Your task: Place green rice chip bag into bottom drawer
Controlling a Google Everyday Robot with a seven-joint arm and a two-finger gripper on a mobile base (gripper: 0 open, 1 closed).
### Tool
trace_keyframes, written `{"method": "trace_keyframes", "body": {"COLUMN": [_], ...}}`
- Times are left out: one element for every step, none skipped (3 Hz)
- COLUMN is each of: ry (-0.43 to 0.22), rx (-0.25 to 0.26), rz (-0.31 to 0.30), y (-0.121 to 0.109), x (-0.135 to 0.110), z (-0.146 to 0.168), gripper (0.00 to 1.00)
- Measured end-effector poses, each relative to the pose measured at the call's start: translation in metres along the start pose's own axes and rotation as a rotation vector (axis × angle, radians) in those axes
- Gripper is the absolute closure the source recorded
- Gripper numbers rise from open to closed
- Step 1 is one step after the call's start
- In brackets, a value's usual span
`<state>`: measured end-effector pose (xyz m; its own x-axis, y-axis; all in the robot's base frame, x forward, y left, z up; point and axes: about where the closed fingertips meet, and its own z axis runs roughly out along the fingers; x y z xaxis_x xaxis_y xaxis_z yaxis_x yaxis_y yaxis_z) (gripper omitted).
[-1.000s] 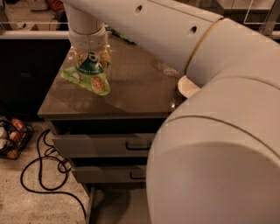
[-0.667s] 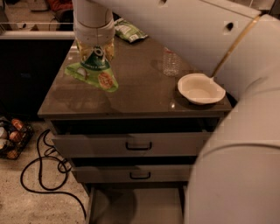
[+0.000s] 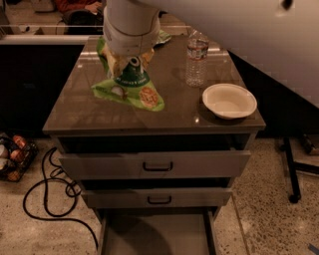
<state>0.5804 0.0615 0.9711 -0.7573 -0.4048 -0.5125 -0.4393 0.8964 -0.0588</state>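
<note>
Pincer [image 3: 128,60], clamped on the green rice chip bag [image 3: 131,89], has moved it toward the middle of the cabinet top [image 3: 75,115]

A water bottle [image 3: 197,59] stands at the countertop's [image 3: 84,112] back right, a white bowl [image 3: 229,101] just in front; a pale bag [image 3: 162,37] peeks from behind the gripper [image 3: 128,67] at the back centre. A black cable [image 3: 47,199] loops on the floor.

A broad, smooth white arm shell [image 3: 239,35] fills the upper right of the frame, with one small dark round recess [image 3: 285,4] near the top edge. At upper centre-left it narrows to a white cylindrical wrist [image 3: 130,27] with stepped rings. The gripper [image 3: 130,62] sits just beneath the wrist, largely hidden in the green rice chip bag [image 3: 130,92].
</note>
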Motion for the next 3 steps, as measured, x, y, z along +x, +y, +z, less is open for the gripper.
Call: {"method": "trace_keyframes", "body": {"ry": [-0.009, -0.009, -0.003], "rx": [0.013, 0.013, -0.011], "rz": [-0.061, -0.061, -0.089], "y": [-0.0141, -0.0141, -0.0184], "x": [0.0345, 0.0345, 0.0319], "z": [-0.0169, -0.017, -0.0203], "gripper": [1.0, 1.0, 1.0]}}
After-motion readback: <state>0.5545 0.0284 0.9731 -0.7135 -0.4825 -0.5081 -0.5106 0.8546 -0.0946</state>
